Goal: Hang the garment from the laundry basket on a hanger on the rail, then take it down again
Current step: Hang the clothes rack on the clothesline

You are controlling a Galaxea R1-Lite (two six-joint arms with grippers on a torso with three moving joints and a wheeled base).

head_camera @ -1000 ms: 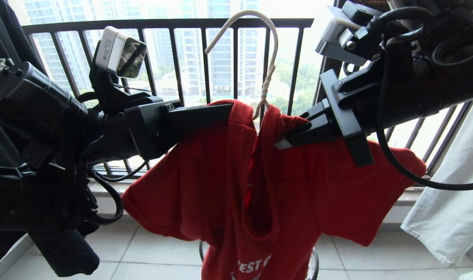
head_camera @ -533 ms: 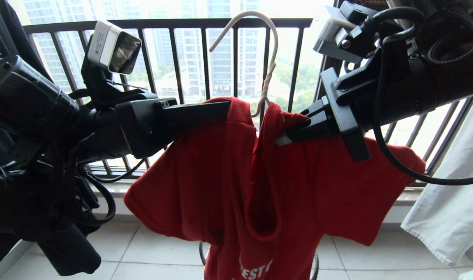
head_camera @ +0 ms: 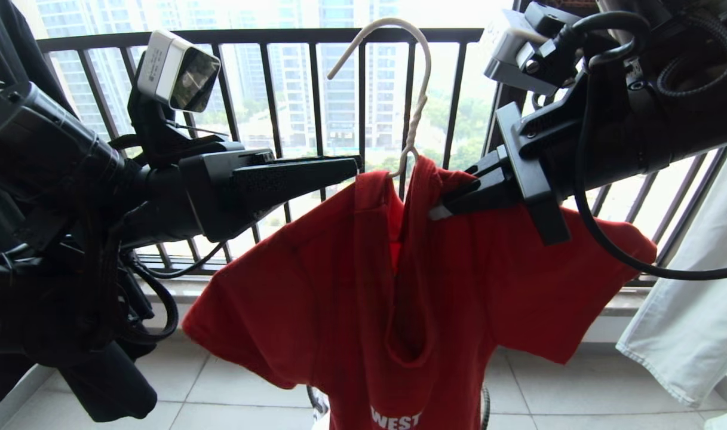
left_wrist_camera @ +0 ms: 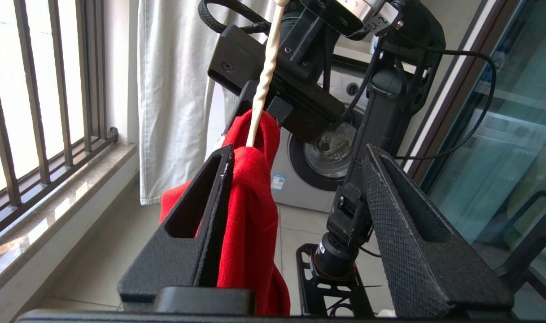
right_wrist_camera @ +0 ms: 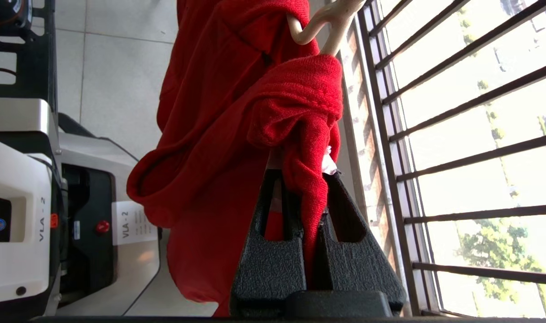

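balcony railing (head_camera: pixel 261 36) backs the garment (head_camera: pixel 351 286) on the hanger (head_camera: pixel 420 95). right gripper (head_camera: pixel 444 210), at 3 o'clock, pinches its collar. left gripper (head_camera: pixel 351 170), at 9 o'clock, is released.

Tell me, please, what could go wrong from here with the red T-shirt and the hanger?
The left pincer stands open, so only the right pincer, shut on the T-shirt's bunched neckline, carries the load; that grip might slip. The collar sits crumpled against the hanger's neck, so the shirt may hang lopsided or slide off. The hook is on no rail in view and could tip.
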